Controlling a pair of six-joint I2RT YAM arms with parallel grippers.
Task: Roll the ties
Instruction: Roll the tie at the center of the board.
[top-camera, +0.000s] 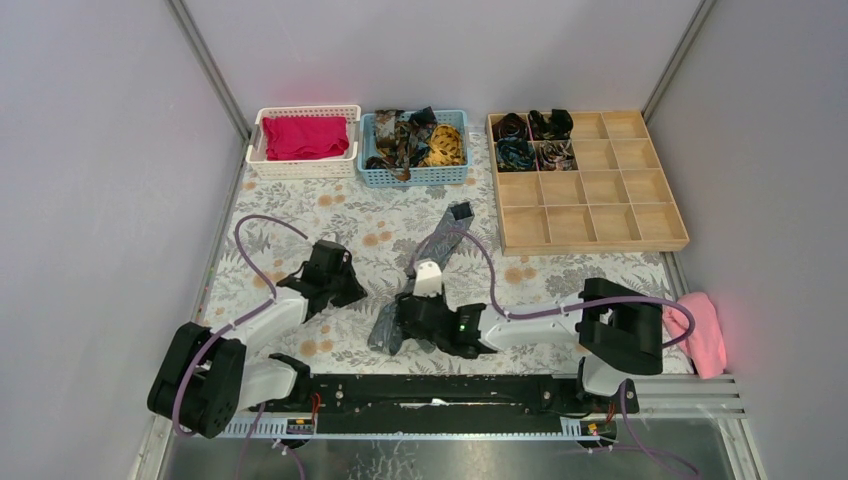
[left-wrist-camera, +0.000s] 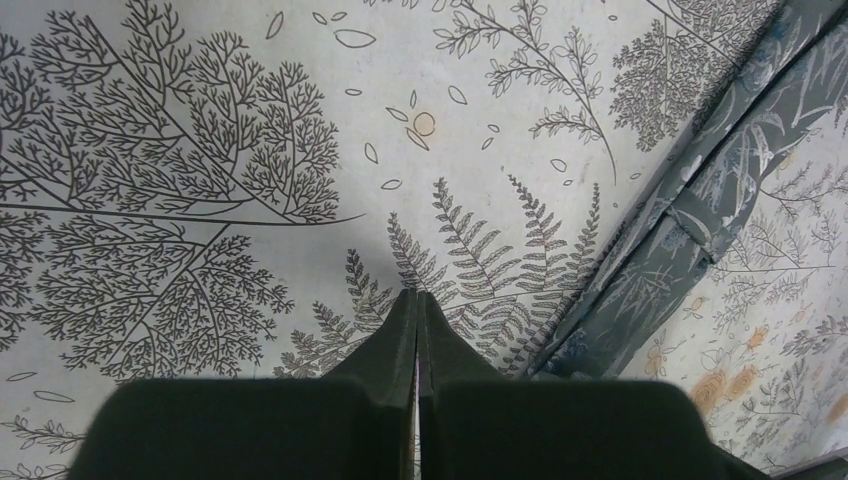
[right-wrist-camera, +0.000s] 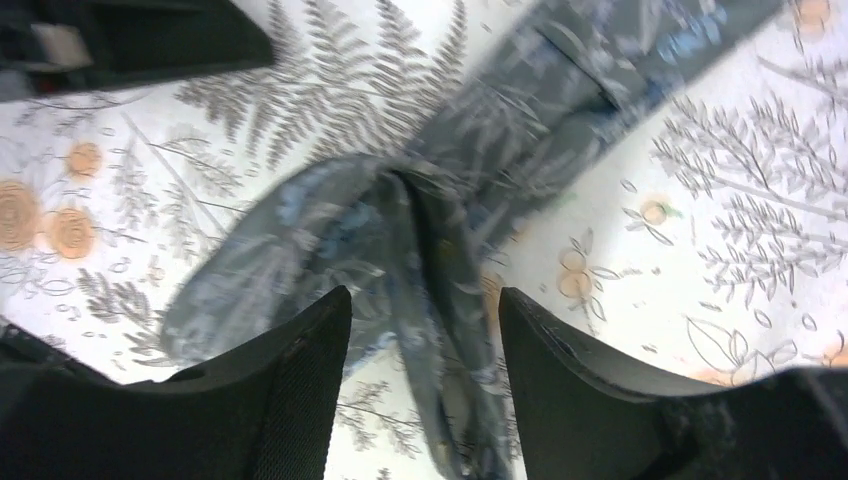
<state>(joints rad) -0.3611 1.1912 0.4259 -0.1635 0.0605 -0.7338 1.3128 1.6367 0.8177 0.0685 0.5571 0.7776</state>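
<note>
Tie in hand: grey leafy tie (top-camera: 441, 243) lies slantwise mid-table on the flowered cover (left-wrist-camera: 200, 110), narrow end pointing to the far side, wide end near the arms.
Why laid so: prob. stretched out flat so a roll can start at one end; near end is bunched into a loose fold, not flat.
R pincer (right-wrist-camera: 425, 297): low over that folded near end, jaws standing well apart; the fold sits between the fingers (right-wrist-camera: 300, 390) w/ cover showing on both sides, so nothing is clamped. View is blurred, can't tell if a finger brushes the cloth.
L pincer (left-wrist-camera: 417, 297): jaws pressed together, nothing in them; tip right at the cover, just beside the tie's edge, not on it. Prob. parked out of the way, or ready to pin the strip.
Done so far: four rolled ties (top-camera: 531, 139) sit in the far-left cells of the wooden tray (top-camera: 680, 243); other cells bare.
Waiting: more loose ties heaped in the blue basket (top-camera: 416, 180).
Step, my guess: start of the roll on this tie.
Risk: slack fold may roll crooked.
</note>
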